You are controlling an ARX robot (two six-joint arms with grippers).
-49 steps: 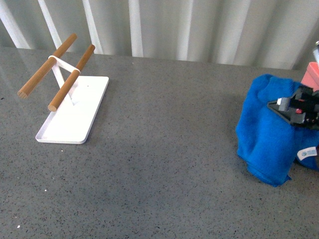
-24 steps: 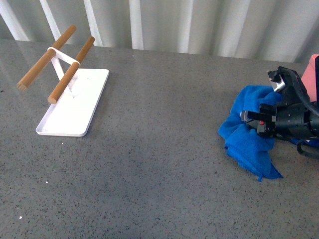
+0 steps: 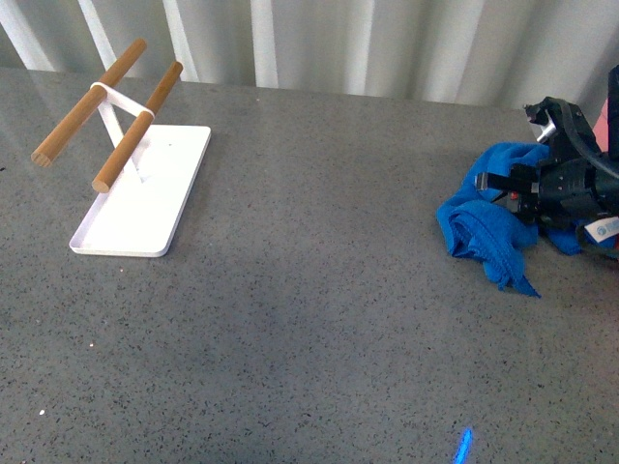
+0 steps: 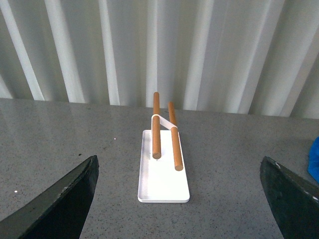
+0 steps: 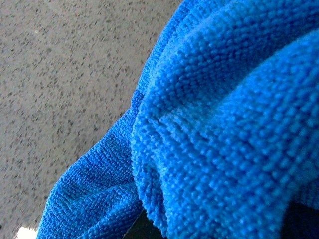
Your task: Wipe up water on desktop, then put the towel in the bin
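Note:
The blue towel [image 3: 481, 228] lies bunched on the dark speckled desktop [image 3: 319, 300] at the right side. My right gripper [image 3: 522, 190] is shut on its upper folds, and its black body reaches in from the right edge. A thin strip of the pink bin [image 3: 612, 108] shows at the far right, behind that arm. The right wrist view is almost filled by the towel [image 5: 224, 109], with the desktop [image 5: 65, 69] beside it. My left gripper [image 4: 179, 204] hangs open above the desktop, with nothing between its dark fingers [image 4: 60, 201]. A sliver of the towel [image 4: 315, 160] shows at that view's edge.
A white tray [image 3: 155, 208] carrying two wooden rods [image 3: 135, 126] on a white stand sits at the back left, and it lies straight ahead as the tray [image 4: 163, 184] in the left wrist view. A corrugated white wall runs behind the desktop.
A second ago the towel hung draped over the right gripper at the far right edge. It now lies bunched lower, and in the last half second gripper and towel shifted slightly toward the back.

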